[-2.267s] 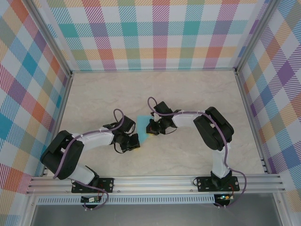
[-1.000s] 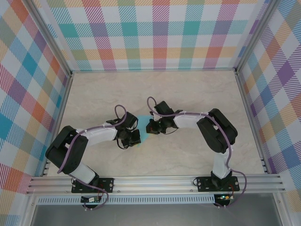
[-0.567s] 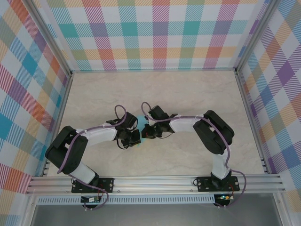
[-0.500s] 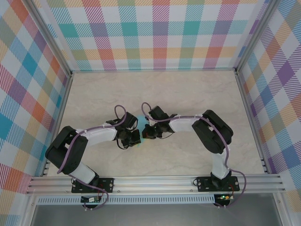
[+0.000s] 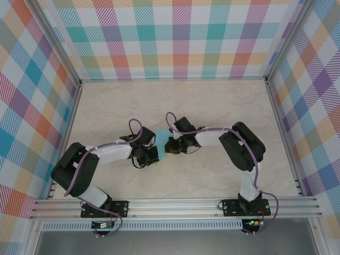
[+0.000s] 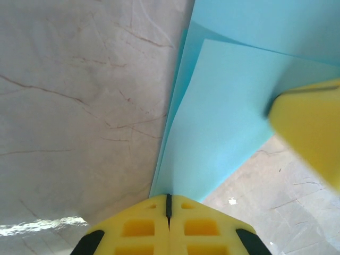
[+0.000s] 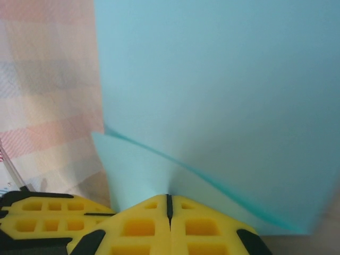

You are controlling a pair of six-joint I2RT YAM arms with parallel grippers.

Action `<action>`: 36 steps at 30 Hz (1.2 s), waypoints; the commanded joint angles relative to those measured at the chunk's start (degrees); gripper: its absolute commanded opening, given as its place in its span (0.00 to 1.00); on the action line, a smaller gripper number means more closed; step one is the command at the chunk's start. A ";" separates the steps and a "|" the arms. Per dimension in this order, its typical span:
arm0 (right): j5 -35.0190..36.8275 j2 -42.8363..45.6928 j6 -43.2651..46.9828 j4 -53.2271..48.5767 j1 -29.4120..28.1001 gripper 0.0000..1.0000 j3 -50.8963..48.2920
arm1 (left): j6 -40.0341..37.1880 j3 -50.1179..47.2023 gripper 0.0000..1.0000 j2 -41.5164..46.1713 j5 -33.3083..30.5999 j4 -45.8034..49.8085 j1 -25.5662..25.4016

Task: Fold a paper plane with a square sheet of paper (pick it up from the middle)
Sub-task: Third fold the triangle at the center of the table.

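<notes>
Sheet of thin turquoise paper point(image 5: 161, 137), creased into layered flaps. Sitting near the middle of the pale marbled table point(image 5: 223, 106), well away from every edge. Getting pinched from both sides right now. Clamping tight on one pointed corner with the left yellow-fingered gripper point(image 6: 168, 201), no gap between the tips. Clamping just as tight on another folded edge with the right yellow-fingered gripper point(image 7: 168, 201), holding that part just above the table. Facing each other almost nose to nose from above, turquoise peeking out in between.
</notes>
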State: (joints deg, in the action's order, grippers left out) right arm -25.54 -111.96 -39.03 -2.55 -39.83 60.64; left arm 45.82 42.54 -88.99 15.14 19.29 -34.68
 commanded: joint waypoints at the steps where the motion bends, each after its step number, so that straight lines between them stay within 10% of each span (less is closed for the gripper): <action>1: 6.10 0.64 3.09 -1.12 5.14 0.00 -2.26 | 0.79 -2.47 0.00 -2.96 -3.80 9.02 0.31; 12: -1.37 11.37 0.59 -2.52 8.63 0.03 -3.22 | -1.35 1.35 0.00 1.51 -0.15 4.01 0.22; 21: -3.38 14.84 -4.84 -2.00 8.32 0.42 -6.59 | -2.22 7.11 0.26 4.56 -3.15 -1.20 0.00; 36: -5.56 8.76 -7.30 -2.19 4.86 0.48 -3.38 | -2.18 10.09 0.07 -5.43 -11.08 1.05 -0.22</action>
State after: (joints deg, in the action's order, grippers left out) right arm -29.47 -101.78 -45.58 -4.78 -34.26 54.89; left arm 43.88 51.33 -93.43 7.33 18.24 -34.74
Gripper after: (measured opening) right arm 0.484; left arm 0.078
